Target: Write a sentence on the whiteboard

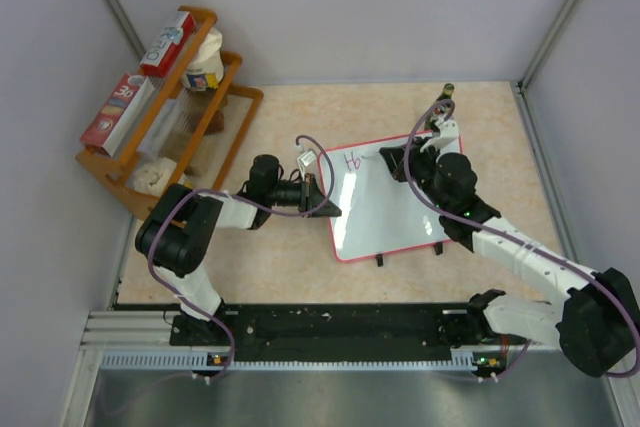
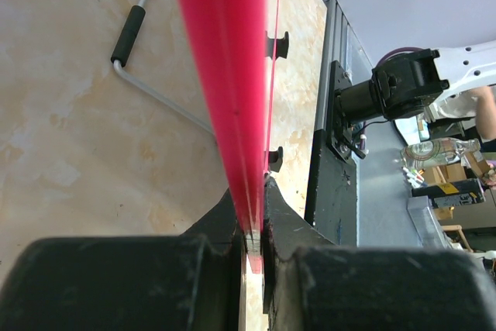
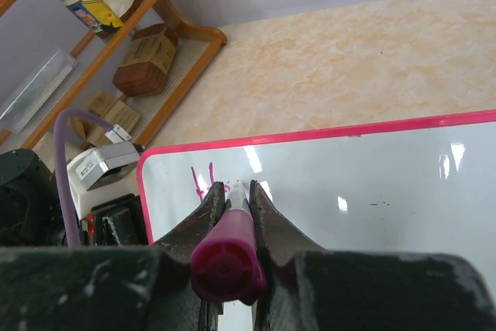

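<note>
– Left claw [image 2: 252, 218] first: what is it doing?

– It is clamped tight on the left edge of the whiteboard [image 1: 400, 217]. Both fingers pinch the red-pink rim, which appears to steady the board.

– Where does the board sit?

– On the beige table [image 1: 300, 257], right of centre and slightly turned. Its 2 black clip feet point toward the arms' bases. A wooden rack [image 1: 232, 97] of boxes and bags stands well apart at the far left.

– And the right claw [image 3: 236, 191]?

– It is closed around a pink-purple marker [image 3: 229, 257]. The tip points down at the board near the upper left corner. I cannot tell whether the tip touches the surface or hangs just above it.

– How much of the sentence [image 1: 352, 161] is written?

– Very little. The overhead view shows a capital H and what may be a 2nd letter. The right wrist view shows 2 short pink strokes just left of the marker tip. Everything else on the board is glossy white, with only glare spots.

– So what is left?

– By my judgement, nearly all of it. With about 2 letters down, the writing has barely begun, and the rest of the 1st word and every later word are yet to be written.
</note>
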Robot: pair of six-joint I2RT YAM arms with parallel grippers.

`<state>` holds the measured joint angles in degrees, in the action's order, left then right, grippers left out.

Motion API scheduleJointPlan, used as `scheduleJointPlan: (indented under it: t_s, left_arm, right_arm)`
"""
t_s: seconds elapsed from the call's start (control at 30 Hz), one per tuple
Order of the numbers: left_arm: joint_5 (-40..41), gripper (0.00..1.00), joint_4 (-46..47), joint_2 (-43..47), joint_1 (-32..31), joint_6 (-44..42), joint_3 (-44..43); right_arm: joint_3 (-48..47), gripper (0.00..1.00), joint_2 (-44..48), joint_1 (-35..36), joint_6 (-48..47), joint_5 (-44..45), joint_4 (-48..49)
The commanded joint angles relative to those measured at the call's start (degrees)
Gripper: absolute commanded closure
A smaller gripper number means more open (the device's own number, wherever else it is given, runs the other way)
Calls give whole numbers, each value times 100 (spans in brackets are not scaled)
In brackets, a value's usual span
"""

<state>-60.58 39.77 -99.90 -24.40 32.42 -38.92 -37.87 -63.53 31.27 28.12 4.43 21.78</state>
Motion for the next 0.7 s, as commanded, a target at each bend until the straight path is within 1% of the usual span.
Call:
scheduleJointPlan:
  t_s: [0.0,0.67]
  left_arm:
    - [-270,100,-479,-91,-240,-650,86]
    - [-253,100,-514,-91,-275,-676,60]
  right_arm:
    - [200,100,-46,-59,-70,23,63]
    - [939,100,675,-59,80,-161,-262]
